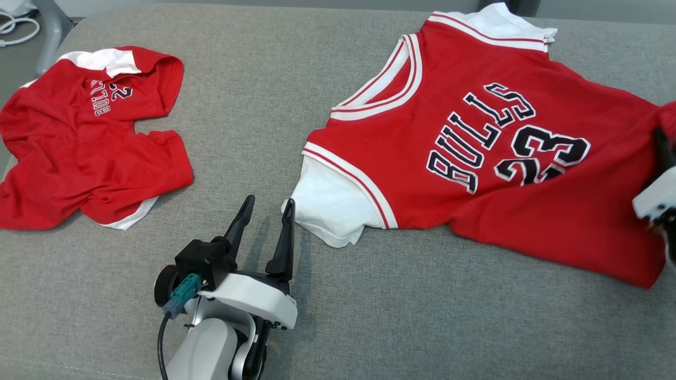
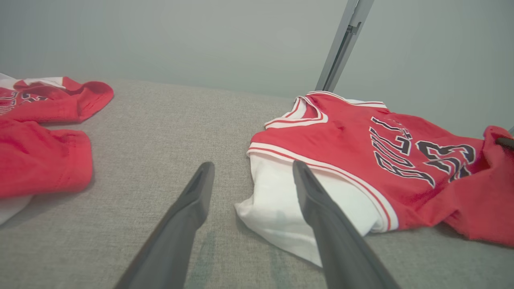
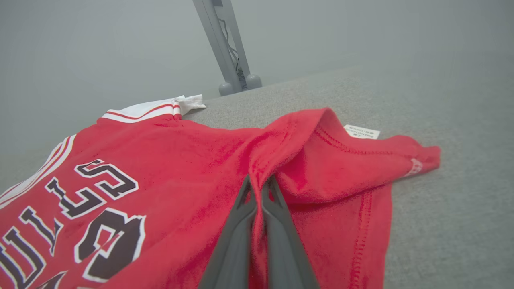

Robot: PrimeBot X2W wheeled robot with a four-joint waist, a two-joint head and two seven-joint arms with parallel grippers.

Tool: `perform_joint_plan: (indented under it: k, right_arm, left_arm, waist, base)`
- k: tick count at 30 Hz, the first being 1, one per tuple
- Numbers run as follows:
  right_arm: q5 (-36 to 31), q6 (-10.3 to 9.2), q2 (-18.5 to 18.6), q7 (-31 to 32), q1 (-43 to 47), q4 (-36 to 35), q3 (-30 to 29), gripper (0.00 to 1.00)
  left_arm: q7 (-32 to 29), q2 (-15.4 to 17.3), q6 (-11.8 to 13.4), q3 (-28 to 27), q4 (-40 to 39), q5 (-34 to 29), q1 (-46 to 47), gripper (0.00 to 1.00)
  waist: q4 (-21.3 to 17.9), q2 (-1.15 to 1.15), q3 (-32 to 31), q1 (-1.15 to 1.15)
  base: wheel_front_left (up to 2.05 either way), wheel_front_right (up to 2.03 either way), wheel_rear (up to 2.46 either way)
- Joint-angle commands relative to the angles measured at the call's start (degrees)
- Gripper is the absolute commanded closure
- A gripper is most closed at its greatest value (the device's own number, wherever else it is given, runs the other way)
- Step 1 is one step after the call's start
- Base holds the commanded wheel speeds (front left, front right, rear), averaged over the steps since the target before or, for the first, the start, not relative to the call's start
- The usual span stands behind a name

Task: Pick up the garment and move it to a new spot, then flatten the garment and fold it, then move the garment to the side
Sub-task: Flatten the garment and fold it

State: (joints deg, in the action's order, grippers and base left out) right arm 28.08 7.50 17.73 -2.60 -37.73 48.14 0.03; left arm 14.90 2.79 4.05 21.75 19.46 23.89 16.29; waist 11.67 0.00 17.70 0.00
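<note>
Right pincer (image 3: 259,184): two long dark fingers pressed together, nipping a raised fold of red cloth near the hem of the garment; in the head view it shows at the far right edge (image 1: 660,140), dark finger against the red fabric. Left pincer (image 1: 268,201): fingers spread wide, holding nothing, poised low over the surface with its right finger (image 2: 317,200) just beside the white sleeve; contact cannot be told. Item 1, red knit basketball jersey with white sleeves, white-and-red striped neck and armhole trim and black lettering "BULLS 23" (image 1: 475,158): lies front-up on the right half of the surface, mostly spread, neck toward the robot's left and far side, hem toward the right, hem corner bunched and lifted where it is gripped; small white printed label (image 3: 361,131) shows at the turned-over hem. Item 2, crumpled red garment with white panels and small dark lettering (image 1: 79,142): lies on the left of the surface, well apart from the jersey. Item 3, grey woven fabric surface (image 1: 253,95): carries both garments. Item 4, grey metal post (image 3: 225,44): stands beyond the far edge, behind the jersey.
</note>
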Motion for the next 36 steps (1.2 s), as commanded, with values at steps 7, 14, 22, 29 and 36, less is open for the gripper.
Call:
perform_joint_plan:
  k: [7,14,22,29,36]
  right_arm:
    - [-0.79,-0.02,5.97,1.25,-9.9,-0.51,0.26,1.0]
    - [-3.47,-0.02,7.29,2.74,-15.53,3.8,3.52,1.0]
    - [-6.02,-0.03,7.03,0.62,-16.4,11.14,7.04,0.0]
    - [-3.58,-0.03,4.77,-3.47,-14.0,12.25,8.06,0.0]
    - [0.27,-0.02,2.62,-8.12,-8.57,7.87,9.96,0.0]
  left_arm:
    - [0.28,0.21,-0.27,1.15,-0.71,0.99,2.16,0.0]
    - [0.28,0.21,0.2,2.54,-0.87,2.61,3.43,0.0]
    - [0.29,0.2,1.04,2.48,-0.63,2.69,3.51,0.0]
    - [0.29,0.21,0.55,0.62,0.02,1.3,2.3,0.0]
    - [0.29,0.24,-0.01,-1.63,1.57,1.03,0.55,0.0]
  waist:
    - [1.02,0.0,2.44,0.0]
    - [3.26,0.0,4.46,0.0]
    - [2.8,0.0,3.92,0.0]
    - [-1.44,0.0,0.8,0.0]
    - [-5.87,0.0,-3.16,0.0]
  base:
    - [0.0,0.0,0.0]
    - [0.0,0.0,0.0]
    - [0.0,0.0,0.0]
    - [0.0,0.0,0.0]
    - [0.0,0.0,0.0]
